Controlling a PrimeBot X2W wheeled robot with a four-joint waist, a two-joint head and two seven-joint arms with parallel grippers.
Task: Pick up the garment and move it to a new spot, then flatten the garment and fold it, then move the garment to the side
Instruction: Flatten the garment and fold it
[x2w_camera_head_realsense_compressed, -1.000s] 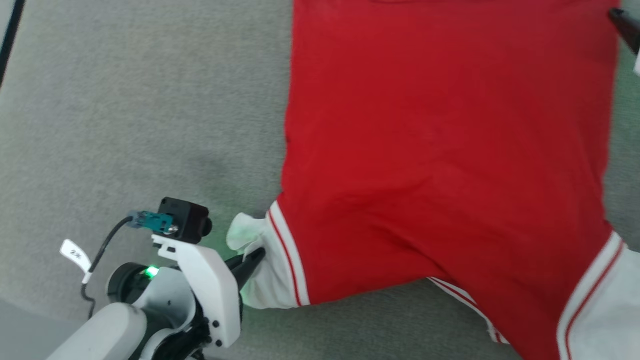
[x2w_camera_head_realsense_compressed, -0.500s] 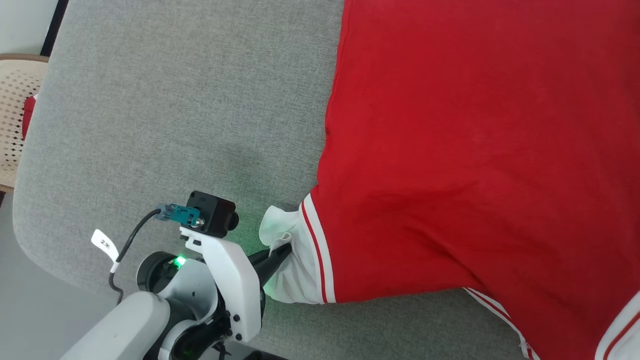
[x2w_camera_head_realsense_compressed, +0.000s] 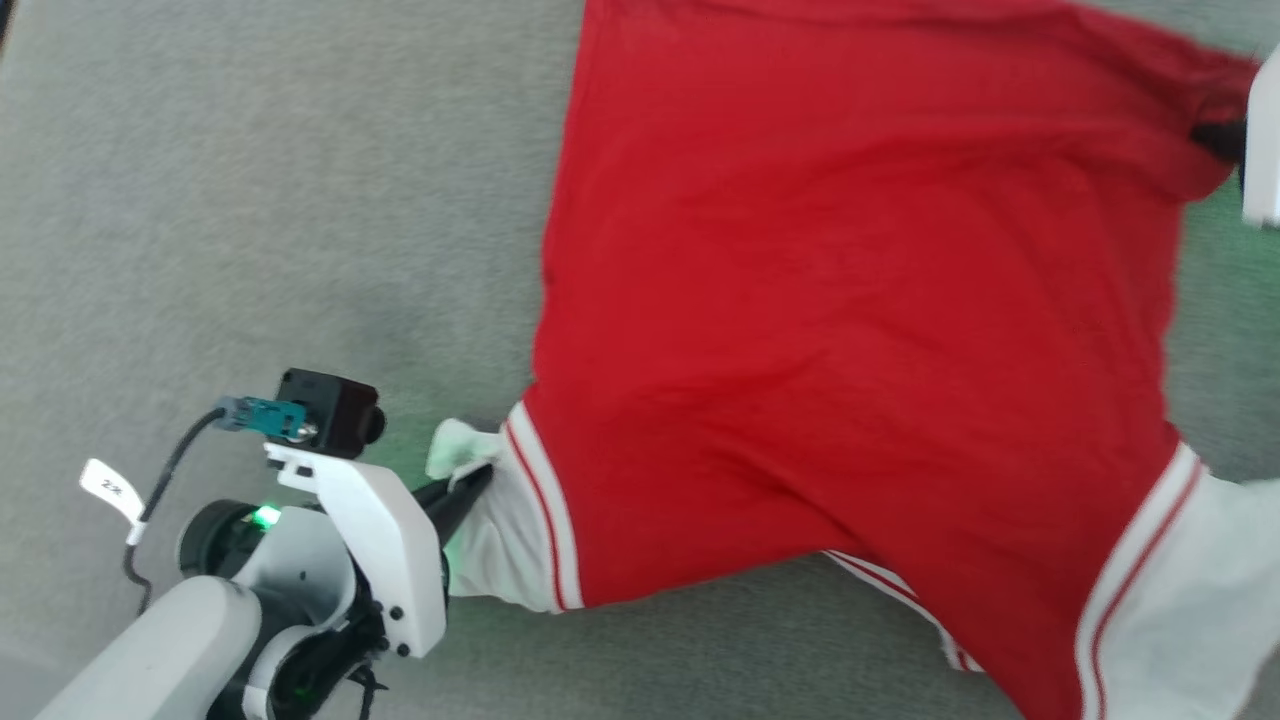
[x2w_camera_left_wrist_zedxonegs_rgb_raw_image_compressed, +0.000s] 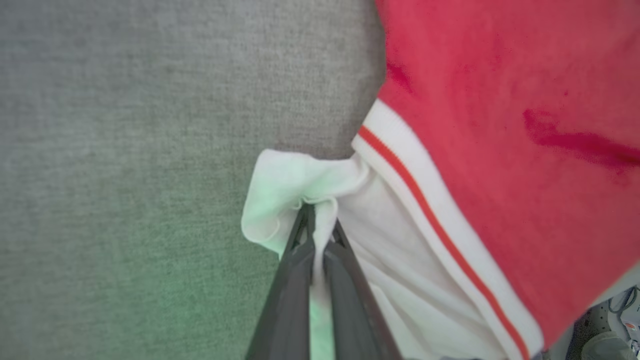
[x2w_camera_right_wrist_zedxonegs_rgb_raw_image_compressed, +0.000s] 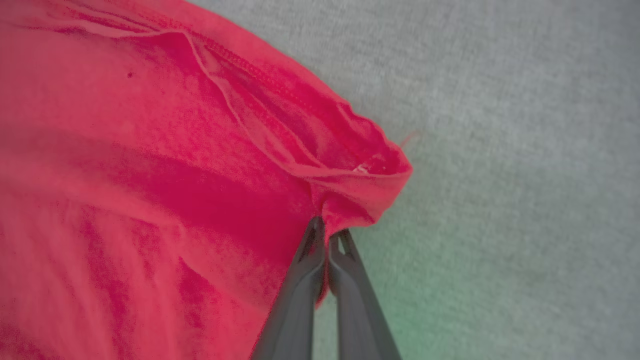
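Two pinches: left gripper (x2w_camera_left_wrist_zedxonegs_rgb_raw_image_compressed: 317, 215) clamped on the white sleeve (x2w_camera_left_wrist_zedxonegs_rgb_raw_image_compressed: 295, 175), right gripper (x2w_camera_right_wrist_zedxonegs_rgb_raw_image_compressed: 325, 227) clamped on a red hem corner (x2w_camera_right_wrist_zedxonegs_rgb_raw_image_compressed: 372, 187); the garment (x2w_camera_head_realsense_compressed: 850, 300) lies on grey fabric (x2w_camera_head_realsense_compressed: 250, 200). I'd stretch evenly, no yanking.

The counter (x2w_camera_head_realsense_compressed: 250, 200) is covered in grey, felt-like cloth with a fine woven grain, plain across the left half of the head view. A faint green glow (x2w_camera_left_wrist_zedxonegs_rgb_raw_image_compressed: 190, 300) tints the cloth near the bottom of both wrist views. Past the counter's edge, in the lower right corner of the left wrist view, are blurred cables (x2w_camera_left_wrist_zedxonegs_rgb_raw_image_compressed: 625, 301) and a rounded grey object (x2w_camera_left_wrist_zedxonegs_rgb_raw_image_compressed: 602, 346).
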